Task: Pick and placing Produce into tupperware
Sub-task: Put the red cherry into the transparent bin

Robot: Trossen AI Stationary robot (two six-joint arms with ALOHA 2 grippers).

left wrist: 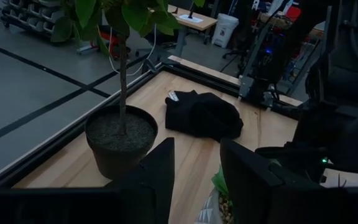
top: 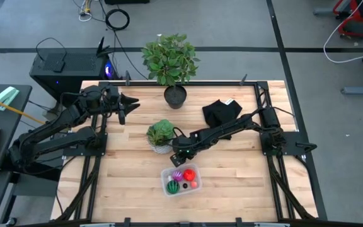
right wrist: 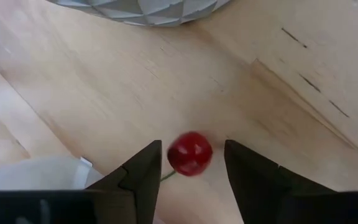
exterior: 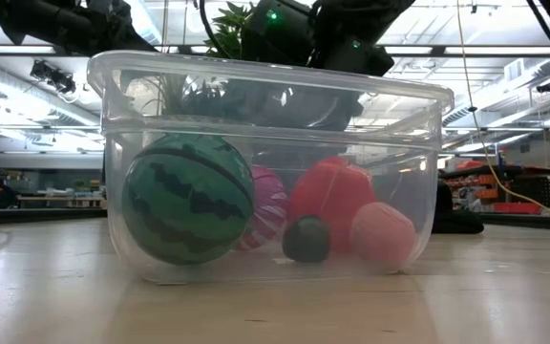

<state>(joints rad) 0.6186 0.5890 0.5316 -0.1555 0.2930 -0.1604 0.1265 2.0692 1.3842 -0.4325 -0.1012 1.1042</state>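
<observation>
The clear tub [top: 167, 173] stands near the table's front middle. It holds a green striped ball [exterior: 187, 198], a pink-purple striped piece [exterior: 267, 205], a red piece [exterior: 332, 191], a pink-red ball [exterior: 382, 234] and a small dark piece [exterior: 306, 239]. My right gripper [top: 179, 156] is open, pointing down just beyond the tub's far side. A small red cherry [right wrist: 190, 153] with a green stem shows between its fingers [right wrist: 143, 171], with a gap on each side. My left gripper [top: 128, 104] is open and empty at the table's far left.
A small leafy plant in a white faceted pot [top: 161, 135] stands right beside my right gripper. A tall plant in a black pot [top: 174, 94] stands at the far edge. A black cloth [top: 221, 112] lies at the far right.
</observation>
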